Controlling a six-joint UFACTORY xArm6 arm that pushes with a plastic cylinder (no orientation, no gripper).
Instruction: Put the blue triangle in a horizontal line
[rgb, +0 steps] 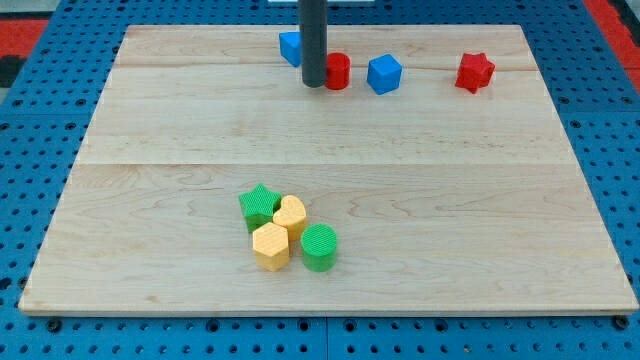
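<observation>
Two blue blocks (291, 47) (384, 74), two red (338, 71) (475, 72), two yellow (290, 214) (270, 246), two green (260, 205) (319, 247); my tip (314, 84) touching red cylinder.

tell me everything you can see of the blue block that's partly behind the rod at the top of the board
The blue block with a plastic look sits near the top edge of the light wooden board, left of centre. Only its left part shows; the straight dark rod hides the rest, so its triangle shape cannot be confirmed. It lies flat. My tip rests just below and right of it, beside the red cylinder. Whether rod and block touch cannot be told.
</observation>
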